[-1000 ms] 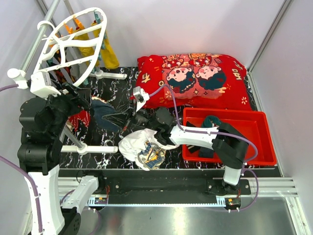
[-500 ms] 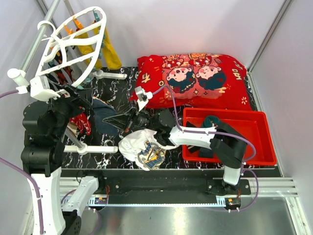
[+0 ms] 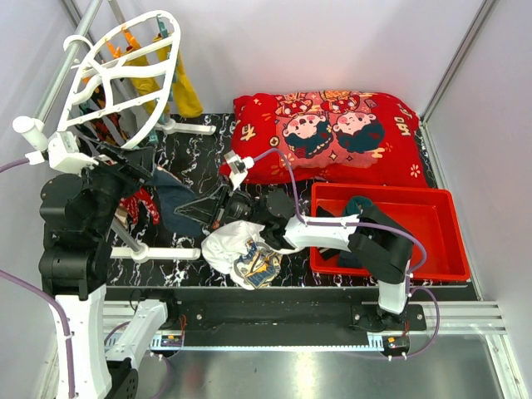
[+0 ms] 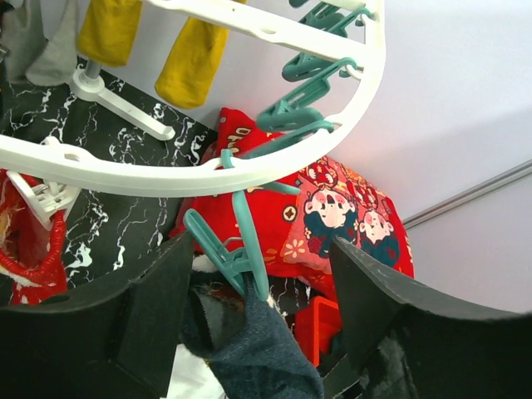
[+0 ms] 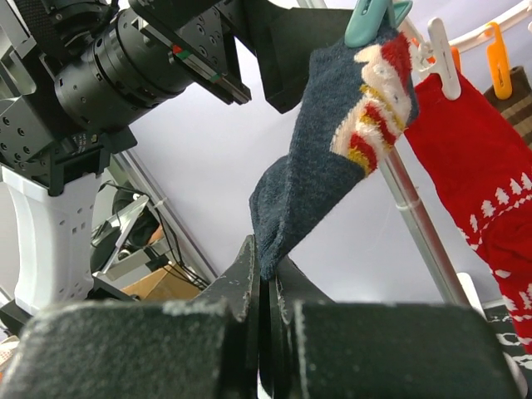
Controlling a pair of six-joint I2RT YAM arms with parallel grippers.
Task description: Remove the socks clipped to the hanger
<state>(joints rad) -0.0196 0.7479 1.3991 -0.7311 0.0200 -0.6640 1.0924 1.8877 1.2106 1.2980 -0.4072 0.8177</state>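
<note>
Left jaws: held open, one side on either flank of the teal clip (image 4: pixel 218 245) that bites the dark teal sock (image 5: pixel 324 158); nothing is gripped.
Right jaws: closed tight on the lower end of the dark teal sock, which is drawn up from there to the clip.
Hanger (image 3: pixel 125 75): hung by its hook on the grey rail (image 3: pixel 62 71) at the far left, tilted above the tabletop (image 3: pixel 191 150).
Other socks: a red sock (image 5: pixel 474 158) is clipped just beside the dark teal one; mustard-yellow socks (image 4: pixel 195 62) are hung from the hanger's far side.
Red tray (image 3: pixel 432 249): set at the right of the tabletop, dark fabric lying in it.
</note>
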